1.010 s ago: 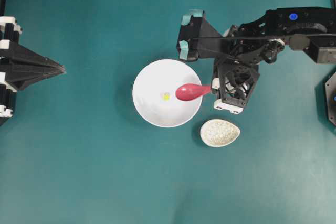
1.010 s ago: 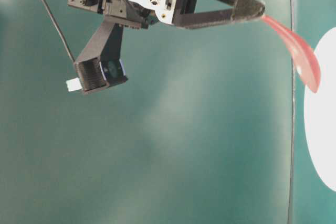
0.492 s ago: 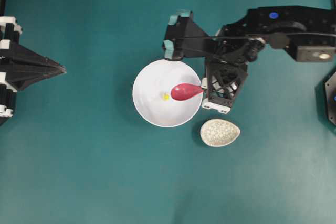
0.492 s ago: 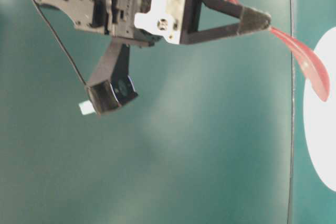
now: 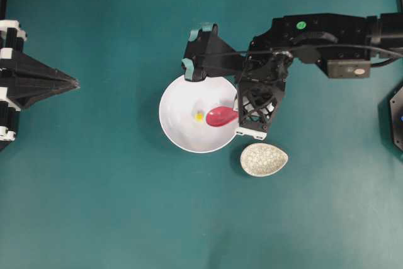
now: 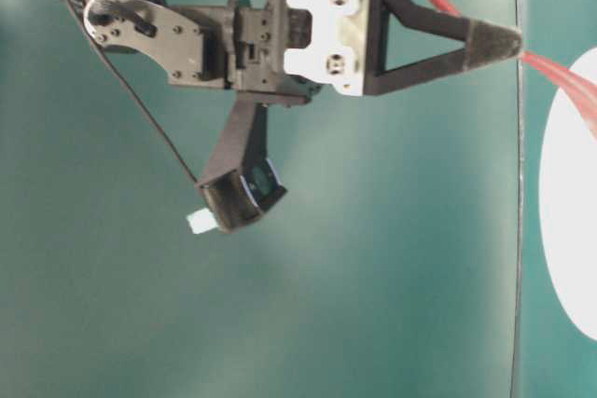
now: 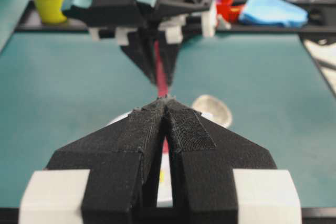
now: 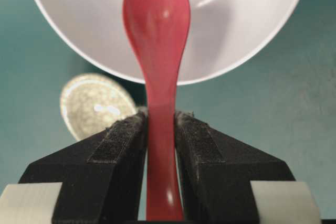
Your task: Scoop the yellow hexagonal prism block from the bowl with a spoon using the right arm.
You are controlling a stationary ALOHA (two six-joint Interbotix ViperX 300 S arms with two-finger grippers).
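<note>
Now, from the far left: nothing altered at the black left gripper (image 5: 74,82), parked well away from the working hand, fingers pressed together on nothing.

Next, rightward, the large round plain white bowl (image 5: 179,135) on the teal table (image 5: 113,206): unmoved. Near its middle, just ahead of the working hand's reach, the tiny bright yellow hexagonal prism block (image 5: 199,116). Pea-small, vivid against the white, lying loose on the bowl's floor, far smaller than the scoop meant for it.

Then the real change, at the glossy pink-red soup spoon (image 5: 219,116). Carried leftward and lower over the past second, a little further from a place already well inside the bowl. Scoop tip now just beside the block, possibly touching; too small to settle from overhead.

Clamped by its short straight handle in the black lattice-fingered right gripper (image 8: 160,118), pads squeezing both sides, scoop stretching straight ahead of the fingertips.

Meaning for the task: approach all but finished, block not yet in the scoop. Probably calls for a short slide forward under the block, then a level lift. Some risk of nudging so slight a piece away across the smooth floor instead of catching it.

Last, just beside the hand on its bowl-free side, the small speckled egg-shaped spoon rest (image 5: 263,159), untouched.
</note>
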